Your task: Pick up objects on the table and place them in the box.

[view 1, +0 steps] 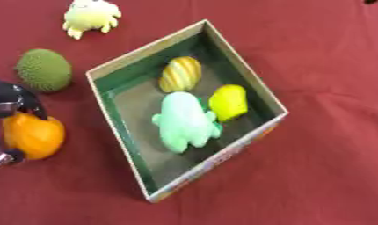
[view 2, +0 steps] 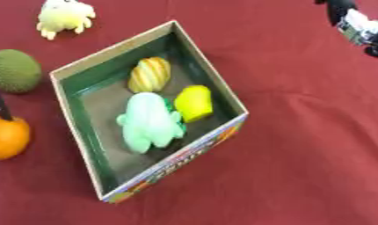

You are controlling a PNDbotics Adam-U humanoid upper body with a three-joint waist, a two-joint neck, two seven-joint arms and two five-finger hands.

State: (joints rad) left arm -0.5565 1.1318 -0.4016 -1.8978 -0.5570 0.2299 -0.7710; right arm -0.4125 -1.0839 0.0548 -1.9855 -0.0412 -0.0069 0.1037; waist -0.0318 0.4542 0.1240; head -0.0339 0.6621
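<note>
Left hand (view 1: 13,102), at the left edge, fingers curled around one orange round fruit (view 1: 34,135) resting on the red tablecloth (view 1: 315,176), left of the box (view 1: 215,160). Right hand (view 2: 360,24), at the far right corner; finger state cannot be told. Box holds three items: one pale green plush (view 1: 184,122), one yellow object (view 1: 228,102), one striped yellow-orange object (view 1: 180,73). Outside, far left: one spiky green fruit (view 1: 44,69), one pale yellow plush (view 1: 90,16). Open cloth lies right and near.

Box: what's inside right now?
Inside the box: pale green soft toy, yellow toy, striped yellow-orange toy. Floor around them is mostly bare.
</note>
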